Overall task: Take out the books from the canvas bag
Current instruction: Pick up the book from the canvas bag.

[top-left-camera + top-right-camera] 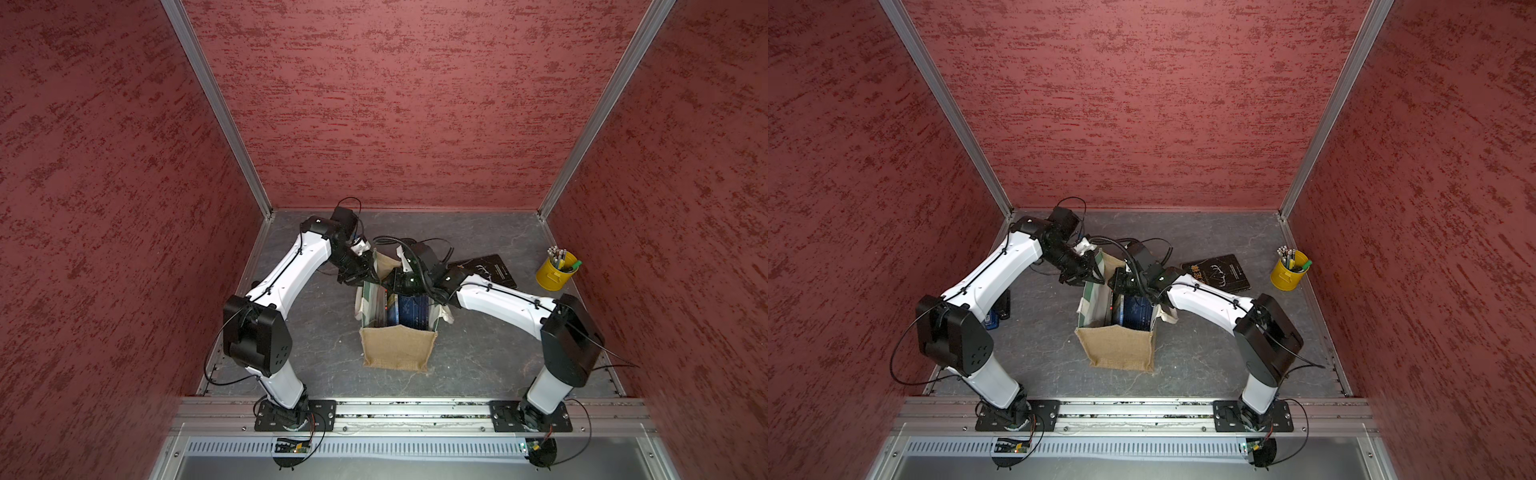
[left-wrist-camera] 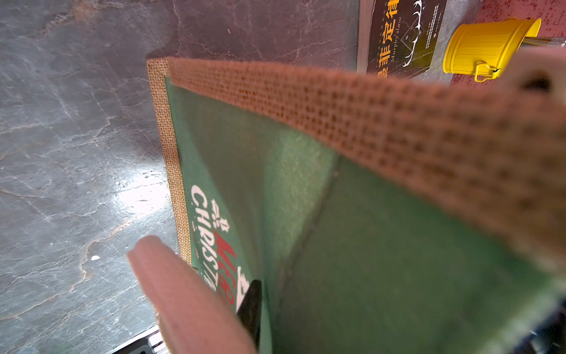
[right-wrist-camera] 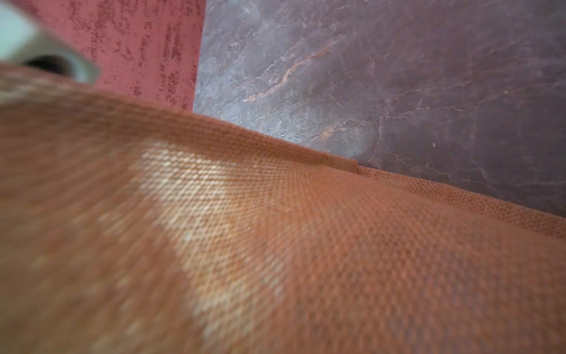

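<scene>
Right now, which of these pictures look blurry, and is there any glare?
Left wrist view: a white glare patch on the table, the strap handle blurred in front, the black book sharp. Right wrist view: the canvas bag fills most of the frame, soft up close, only its rim and the table behind crisp. Both top views: sharp, evenly lit.

A yellow pencil cup (image 1: 552, 279) stood near the far right corner of the grey, stone-patterned desk (image 1: 478, 357), holding pencils (image 1: 556, 252) and a green marker (image 1: 575, 264). Red textured walls (image 1: 395, 104) enclosed the desk.
</scene>
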Tool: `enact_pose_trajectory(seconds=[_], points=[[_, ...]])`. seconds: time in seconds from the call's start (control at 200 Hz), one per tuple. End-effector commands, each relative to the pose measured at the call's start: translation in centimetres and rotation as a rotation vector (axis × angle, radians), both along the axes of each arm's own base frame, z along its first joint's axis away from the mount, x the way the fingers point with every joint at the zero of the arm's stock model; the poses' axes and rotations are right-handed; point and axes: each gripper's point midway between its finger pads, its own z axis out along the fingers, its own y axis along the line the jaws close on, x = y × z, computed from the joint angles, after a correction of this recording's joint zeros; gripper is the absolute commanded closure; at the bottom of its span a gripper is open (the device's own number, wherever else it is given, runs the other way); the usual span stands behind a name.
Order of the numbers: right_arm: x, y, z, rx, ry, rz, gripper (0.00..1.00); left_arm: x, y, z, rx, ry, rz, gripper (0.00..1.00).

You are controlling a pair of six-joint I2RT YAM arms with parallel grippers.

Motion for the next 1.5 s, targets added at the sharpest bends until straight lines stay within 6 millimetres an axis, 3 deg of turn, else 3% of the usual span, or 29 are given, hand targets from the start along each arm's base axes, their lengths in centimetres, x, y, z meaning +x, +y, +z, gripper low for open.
enact_pose_trajectory(seconds=[0.0, 0.12, 0.255, 0.371, 0.416, 0.506, 0.541, 0.772, 0.882, 1.042, 1.493], points=[[0.0, -0.4, -1.8, -0.077, 0.035, 0.008, 0.73, 0.4, 0.3, -0.4, -0.006, 0.000, 0.004, 0.76], [0.0, -0.3, -2.0, -0.091, 0.031, 0.024, 0.82, 0.5, 0.4, -0.5, -0.007, 0.001, 0.011, 0.76], [-0.1, 0.5, -0.9, -0.036, -0.001, 0.061, 0.86, 0.5, 0.5, -0.5, -0.007, 0.003, 0.014, 0.76], [0.1, 0.6, -1.1, -0.043, 0.000, 0.060, 0.87, 0.6, 0.6, -0.5, -0.007, 0.005, 0.017, 0.76], [0.3, 0.7, -1.5, -0.057, 0.007, 0.059, 0.85, 0.6, 0.6, -0.5, -0.008, 0.002, 0.018, 0.76], [0.8, 0.9, -2.3, -0.093, 0.025, 0.052, 0.68, 0.7, 0.6, -0.5, -0.008, 0.004, 0.017, 0.76], [1.0, 1.0, -2.5, -0.103, 0.030, 0.050, 0.67, 0.7, 0.6, -0.5, -0.008, 0.003, 0.017, 0.76], [1.9, 1.0, -2.2, -0.129, 0.020, 0.027, 0.92, 0.7, 0.7, -0.5, -0.004, 0.001, 0.021, 0.76], [1.8, 0.1, -1.3, -0.143, -0.003, 0.003, 1.00, 0.7, 0.8, -0.5, -0.004, 0.002, 0.023, 0.76], [1.3, -0.9, 0.3, -0.132, -0.034, -0.010, 1.00, 0.6, 0.9, -0.5, -0.004, 0.003, 0.026, 0.76], [1.1, -2.7, 8.2, -0.085, -0.161, -0.055, 1.00, 0.6, 0.9, -0.6, 0.000, 0.005, 0.026, 0.76]])
